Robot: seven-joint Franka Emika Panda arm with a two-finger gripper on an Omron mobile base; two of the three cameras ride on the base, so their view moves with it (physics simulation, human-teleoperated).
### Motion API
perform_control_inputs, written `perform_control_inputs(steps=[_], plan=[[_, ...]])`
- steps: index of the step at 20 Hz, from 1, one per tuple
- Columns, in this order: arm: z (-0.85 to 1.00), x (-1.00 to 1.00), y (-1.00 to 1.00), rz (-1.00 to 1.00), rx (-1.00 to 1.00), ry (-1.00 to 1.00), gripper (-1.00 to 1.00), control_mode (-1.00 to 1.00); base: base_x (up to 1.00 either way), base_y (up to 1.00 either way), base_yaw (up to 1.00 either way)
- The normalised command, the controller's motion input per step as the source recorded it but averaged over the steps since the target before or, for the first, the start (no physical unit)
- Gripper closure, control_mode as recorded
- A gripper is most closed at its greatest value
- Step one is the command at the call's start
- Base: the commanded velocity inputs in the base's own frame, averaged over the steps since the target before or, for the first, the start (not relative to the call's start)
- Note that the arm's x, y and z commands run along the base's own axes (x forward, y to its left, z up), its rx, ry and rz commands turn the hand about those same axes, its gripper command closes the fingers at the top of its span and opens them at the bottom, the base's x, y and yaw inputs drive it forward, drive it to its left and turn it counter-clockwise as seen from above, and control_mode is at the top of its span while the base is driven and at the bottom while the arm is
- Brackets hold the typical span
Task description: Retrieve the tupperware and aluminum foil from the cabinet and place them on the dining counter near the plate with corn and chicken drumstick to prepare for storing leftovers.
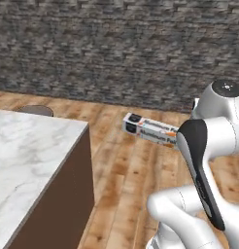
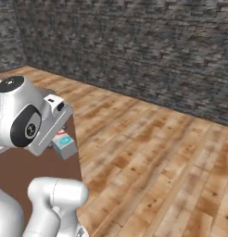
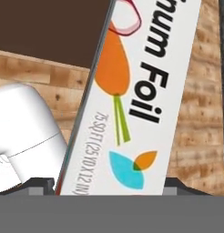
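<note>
Long printed carton (image 3: pixel 136 104), apparently claw-held (image 3: pixel 111 189)

From behind the arm on its left, we look forward and down across the corner of the white grey-veined marble dining counter (image 1: pixel 29 155) toward the grey stone wall (image 1: pixel 116 44). From behind on its right, we face the same wall (image 2: pixel 143 51) and the wooden plank floor (image 2: pixel 153 162), shared by both base views. Our hand camera sits very close against the long white aluminum foil carton with orange and teal print (image 3: pixel 136 104), which both base views also catch (image 1: pixel 150 129).
</note>
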Motion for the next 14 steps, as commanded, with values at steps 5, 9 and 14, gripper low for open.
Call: perform_control_inputs(steps=[5,9,14], plan=[[0.0,0.0,0.0,0.0,0.0,0.0,1.0,1.0,1.0,-0.01,-0.36],[0.0,0.0,0.0,0.0,0.0,0.0,1.0,1.0,1.0,0.01,-0.27],[0.0,0.0,0.0,0.0,0.0,0.0,1.0,1.0,1.0,0.01,-0.02]])
